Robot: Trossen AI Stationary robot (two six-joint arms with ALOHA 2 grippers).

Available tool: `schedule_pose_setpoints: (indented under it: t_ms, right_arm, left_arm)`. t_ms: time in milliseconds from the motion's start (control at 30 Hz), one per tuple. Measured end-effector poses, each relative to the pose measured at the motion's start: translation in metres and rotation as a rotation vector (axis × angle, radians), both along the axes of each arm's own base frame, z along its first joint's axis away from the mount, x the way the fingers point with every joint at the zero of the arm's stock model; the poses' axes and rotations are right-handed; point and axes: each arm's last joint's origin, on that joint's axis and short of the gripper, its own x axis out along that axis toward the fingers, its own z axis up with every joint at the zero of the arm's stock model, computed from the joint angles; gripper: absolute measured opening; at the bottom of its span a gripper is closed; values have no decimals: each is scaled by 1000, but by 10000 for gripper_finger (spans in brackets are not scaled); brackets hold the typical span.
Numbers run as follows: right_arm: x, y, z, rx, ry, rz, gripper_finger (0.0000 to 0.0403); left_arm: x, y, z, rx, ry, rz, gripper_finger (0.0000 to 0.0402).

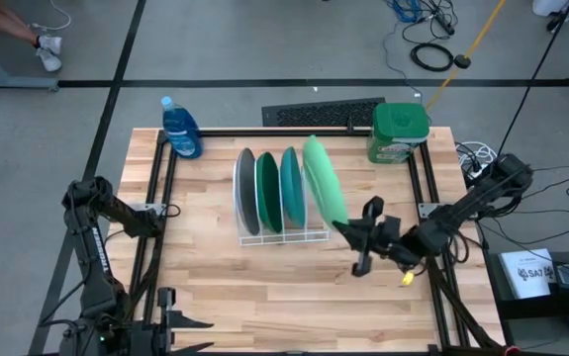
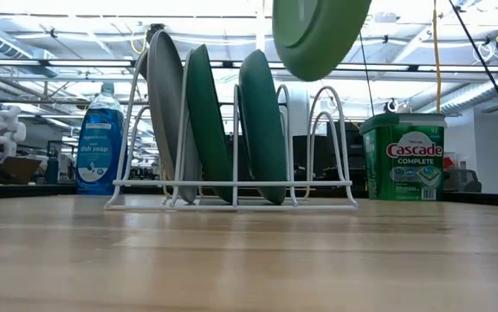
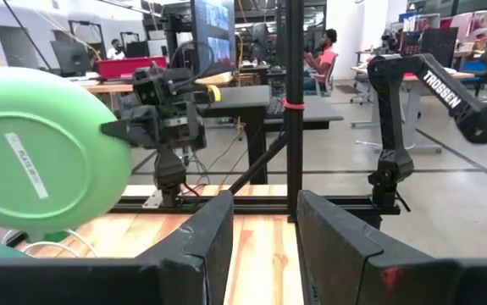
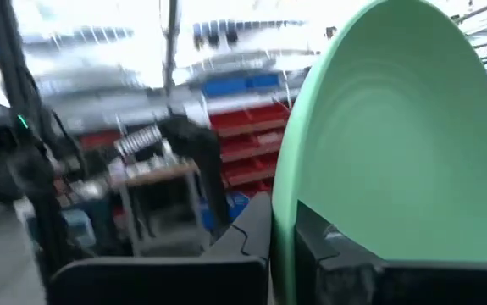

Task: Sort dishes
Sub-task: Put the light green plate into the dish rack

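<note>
Your right gripper (image 1: 348, 229) held the light green plate (image 1: 324, 180) above the white wire rack (image 1: 282, 235)
Its fingers pinched the plate's rim, the plate rising tilted from them over the rack's empty end slot, beside the teal plate (image 1: 291, 188); it was pale, round and glossy. Your low view showed it clear of the wires; only the left wrist view showed the label on its back. Your left gripper (image 3: 264, 246) waited left of the rack, fingers apart

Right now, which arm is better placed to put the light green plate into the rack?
The right: the right gripper already holds the light green plate above the white rack. The left gripper waits open at the table's left edge.
</note>
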Motion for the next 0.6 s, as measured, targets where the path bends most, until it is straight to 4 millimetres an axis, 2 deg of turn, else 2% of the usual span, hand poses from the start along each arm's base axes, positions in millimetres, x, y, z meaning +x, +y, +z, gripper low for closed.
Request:
schedule_pose_setpoints:
  t_ms: [100,267,367,600]
  right_arm:
    - [-7,-12,-9,43,-81,-8,3]
    - [-3,-25,-23,90,-73,-42,3]
    - [5,-30,-28,89,-62,-71,3]
    - [29,-41,-58,116,8,-140,3]
  left_arm:
    - [2,1,0,-1,0,8,134]
    - [8,4,0,-1,0,27,134]
    - [9,5,-1,1,3,33,134]
    - [9,5,-1,6,6,33,134]
